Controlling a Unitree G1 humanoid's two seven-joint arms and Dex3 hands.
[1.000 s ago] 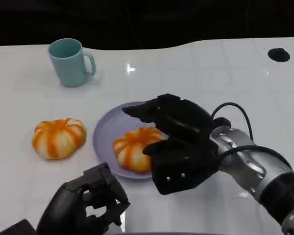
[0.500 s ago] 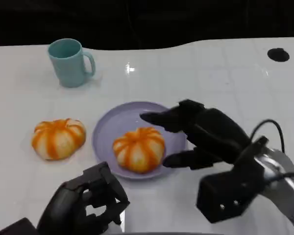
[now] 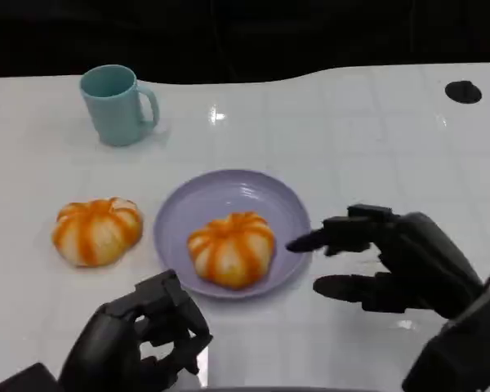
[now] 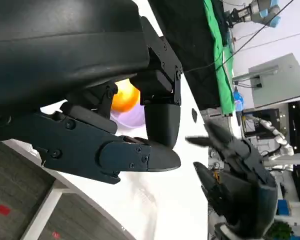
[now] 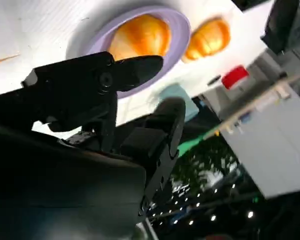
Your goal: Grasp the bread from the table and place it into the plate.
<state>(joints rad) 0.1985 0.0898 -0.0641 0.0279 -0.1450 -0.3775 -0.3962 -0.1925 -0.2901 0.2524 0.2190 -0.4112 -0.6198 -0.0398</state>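
The right hand (image 3: 392, 261), matte black with hard-shelled fingers spread and holding nothing, hovers just beside the plate's right rim. A round pumpkin-shaped bread (image 3: 231, 247), glossy orange with pale ribs, sits inside the smooth lavender plate (image 3: 229, 192). A second ribbed bread (image 3: 97, 229) lies on the glossy white table (image 3: 351, 131). The left hand (image 3: 143, 339) is curled inward, empty. A teal mug (image 3: 114, 104) stands behind.

Bare table (image 3: 367, 131) lies open behind and to the right of the plate (image 3: 229, 192). The mug (image 3: 114, 104) stands at the far left, well apart. A second bread (image 3: 96, 230) lies just left of the plate; the right hand (image 3: 392, 261) hangs just beside its right rim.
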